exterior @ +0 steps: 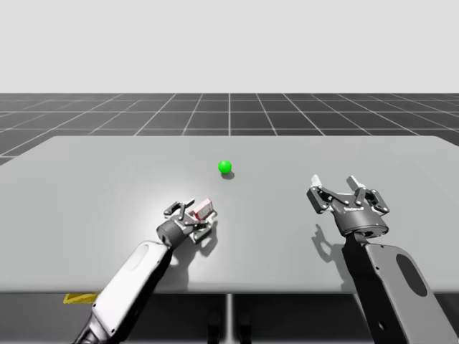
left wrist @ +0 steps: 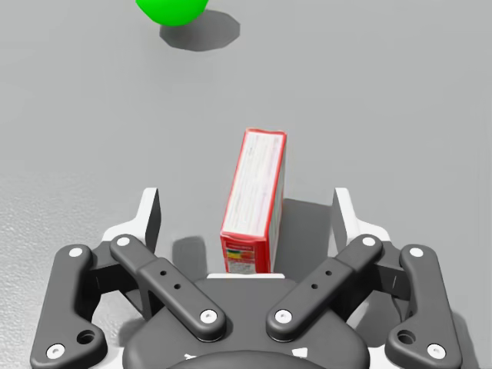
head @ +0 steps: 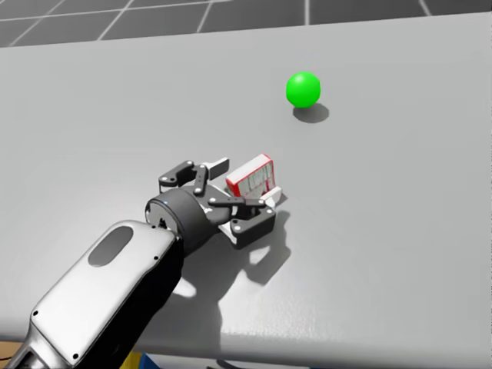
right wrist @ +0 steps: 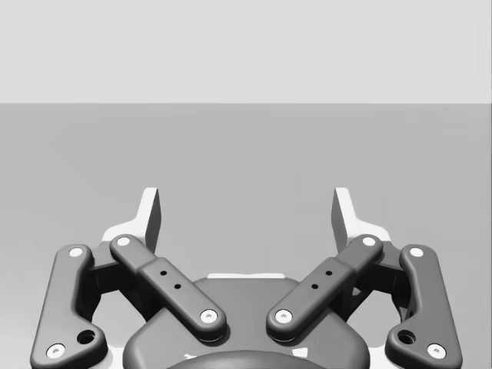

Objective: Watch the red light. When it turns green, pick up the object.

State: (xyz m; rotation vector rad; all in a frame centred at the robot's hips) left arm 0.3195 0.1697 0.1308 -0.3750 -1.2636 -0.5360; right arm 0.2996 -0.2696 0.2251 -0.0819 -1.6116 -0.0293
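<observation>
- Red-and-white box [left wrist: 254, 200] stands on a narrow edge on the grey table [exterior: 86, 179], between the fingers of our left gripper [left wrist: 247, 219]. There is a gap on each side, so those jaws are released and touch nothing.
- Light [head: 304, 89], a ball ahead of the box, glows green, so we judge the pick-up is due.
- Risk: one finger meeting the box first could tip or skid it, since it stands tall and thin.
- Risk: the box reaches past the fingertips, so a pinch at its near end may let it swing on lifting.
- Our right gripper [right wrist: 247, 211] hovers well apart, jaws spread, holding nothing.
- Box looks shut; we cannot tell its contents.
</observation>
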